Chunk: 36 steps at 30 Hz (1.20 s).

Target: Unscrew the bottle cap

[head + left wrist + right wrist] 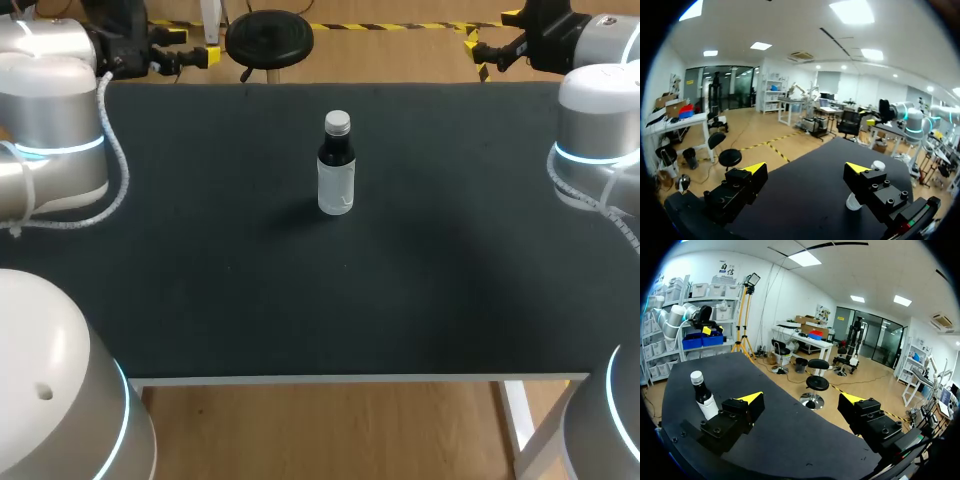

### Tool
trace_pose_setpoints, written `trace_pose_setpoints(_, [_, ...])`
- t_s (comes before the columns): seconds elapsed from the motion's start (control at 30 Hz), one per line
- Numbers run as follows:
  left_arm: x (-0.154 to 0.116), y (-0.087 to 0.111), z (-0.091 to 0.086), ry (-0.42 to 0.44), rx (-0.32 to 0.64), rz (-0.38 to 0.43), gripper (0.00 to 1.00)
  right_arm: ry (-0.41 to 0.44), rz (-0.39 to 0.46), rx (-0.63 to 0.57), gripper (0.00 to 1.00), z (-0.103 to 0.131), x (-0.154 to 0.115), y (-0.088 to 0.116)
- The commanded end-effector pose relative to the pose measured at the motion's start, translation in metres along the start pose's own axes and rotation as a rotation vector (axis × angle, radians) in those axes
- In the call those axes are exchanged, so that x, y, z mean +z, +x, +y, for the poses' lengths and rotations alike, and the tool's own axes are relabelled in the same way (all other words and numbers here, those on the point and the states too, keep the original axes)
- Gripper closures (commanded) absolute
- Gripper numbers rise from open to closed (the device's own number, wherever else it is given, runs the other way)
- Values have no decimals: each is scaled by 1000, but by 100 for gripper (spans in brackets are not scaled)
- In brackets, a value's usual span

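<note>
In the left wrist view, the left gripper [806, 168] is seen with its fingers spread wide and nothing between them. Only bare table [805, 205] is found under the gap. The bottle [854, 202] is largely hidden behind one finger, outside the gap. A pale round shape just above that finger is probably its cap [879, 164].

In the right wrist view, the right gripper [801, 398] is likewise held wide apart and empty. The bottle [705, 405] is seen upright on the table [785, 435], to the outer side of one finger and ahead of it. It is touched by neither finger, and the cap [697, 376] is on its neck.

In the head view, the bottle [336, 170] is shown standing alone on the table [300, 300] with its cap [338, 122] on top. The left gripper [192, 47] and the right gripper [490, 42] are held past the table's far edge. The bottle is placed between them, nearer than both and well apart from each.
</note>
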<state>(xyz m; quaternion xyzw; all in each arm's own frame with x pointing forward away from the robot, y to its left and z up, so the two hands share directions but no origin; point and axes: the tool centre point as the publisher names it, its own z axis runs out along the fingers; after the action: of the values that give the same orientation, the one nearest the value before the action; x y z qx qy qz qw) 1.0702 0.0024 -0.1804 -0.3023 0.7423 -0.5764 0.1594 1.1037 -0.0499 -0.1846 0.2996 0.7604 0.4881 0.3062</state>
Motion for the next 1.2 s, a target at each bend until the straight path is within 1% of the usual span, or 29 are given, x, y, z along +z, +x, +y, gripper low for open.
trace_pose_setpoints(0.03, [-2, 1, 11, 87, 105, 171, 0, 0, 0, 0, 0, 0, 0, 0])
trace_pose_setpoints(0.07, [-2, 4, 12, 98, 116, 186, 0, 0, 0, 0, 0, 0, 0, 0])
trace_pose_setpoints(0.1, [-1, 7, 14, 117, 141, 224, 0, 0, 0, 0, 0, 0, 0, 0])
trace_pose_setpoints(0.13, [0, 12, 15, 142, 146, 263, 0, 0, 0, 0, 0, 0, 0, 0])
trace_pose_setpoints(0.17, [2, 16, 17, 154, 153, 284, 0, 0, 0, 0, 0, 0, 0, 0])
trace_pose_setpoints(0.2, [3, 19, 19, 161, 181, 329, 0, 0, 0, 0, 0, 0, 0, 0])
trace_pose_setpoints(0.3, [7, 29, 27, 200, 181, 429, 0, 0, 0, 0, 0, 0, 0, 0])
trace_pose_setpoints(0.33, [9, 33, 29, 209, 178, 450, 0, 0, 0, 0, 0, 0, 0, 0])
trace_pose_setpoints(0.4, [18, 44, 36, 235, 170, 511, 0, 0, 0, 0, 0, 0, 0, 0])
trace_pose_setpoints(0.5, [28, 57, 45, 255, 160, 559, 0, 0, 0, 0, 0, 0, 0, 0])
trace_pose_setpoints(0.6, [35, 71, 56, 276, 147, 629, 0, 0, 0, 0, 0, 0, 0, 0])
trace_pose_setpoints(0.7, [45, 86, 66, 271, 134, 705, 0, 0, 0, 0, 0, 0, 0, 0])
trace_pose_setpoints(0.83, [55, 102, 79, 249, 122, 754, 0, 0, 0, 0, 0, 0, 0, 0])
trace_pose_setpoints(1.03, [64, 120, 88, 229, 132, 860, 0, 0, 0, 0, 0, 0, 0, 0])
trace_pose_setpoints(1.2, [70, 127, 91, 214, 159, 913, 0, 0, 0, 0, 0, 0, 0, 0])
